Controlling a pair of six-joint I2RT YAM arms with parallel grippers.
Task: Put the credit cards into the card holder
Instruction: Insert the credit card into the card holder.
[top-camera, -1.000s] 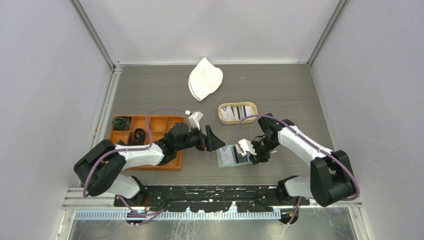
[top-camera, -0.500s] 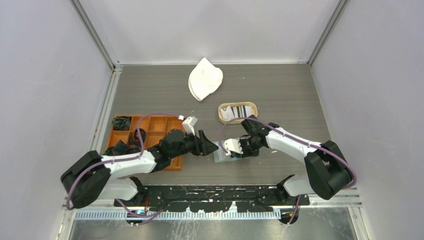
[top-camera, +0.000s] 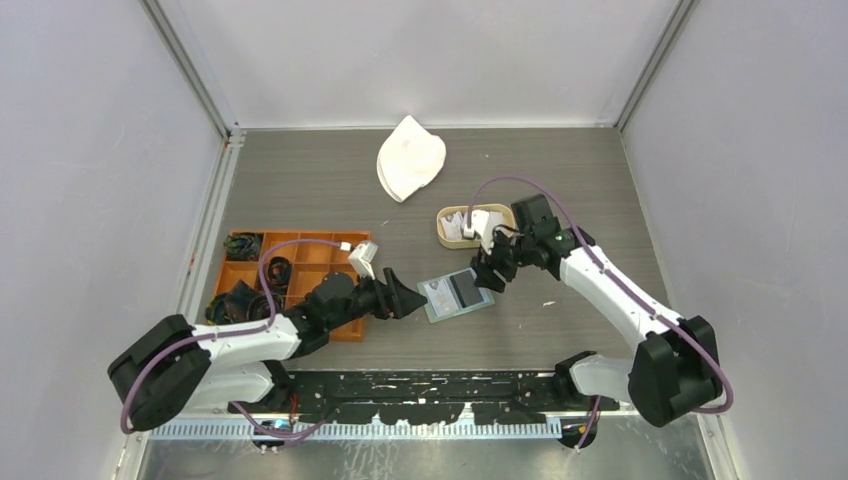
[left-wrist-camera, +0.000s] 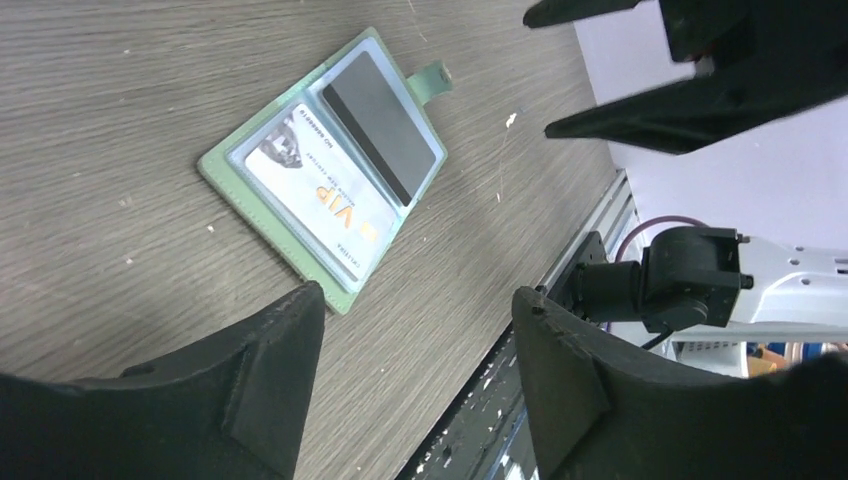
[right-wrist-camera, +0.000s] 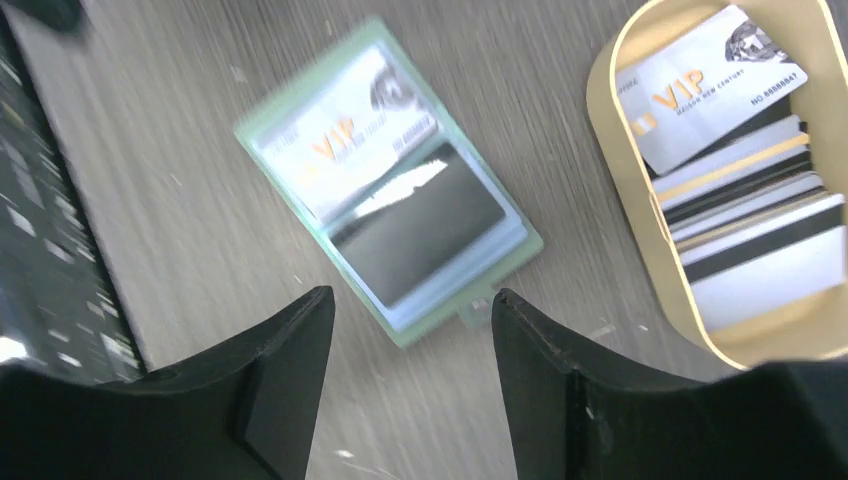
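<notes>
Near the front of the table (top-camera: 330, 190), the card holder (top-camera: 457, 295) lies open with a white card (left-wrist-camera: 320, 195) and a black card (left-wrist-camera: 380, 125) in its pockets, as the right gripper (top-camera: 487, 276), spread and empty, has pulled off it toward the tan tray (right-wrist-camera: 610, 130), the left gripper (top-camera: 412, 297) gaping empty just beside it

Sage-green card holder (left-wrist-camera: 330, 170), tan tray (right-wrist-camera: 640, 230)

The card holder (right-wrist-camera: 390, 190) is blurred from the right wrist — the wooden tray (right-wrist-camera: 602, 120) (far side) runs off-frame.
</notes>
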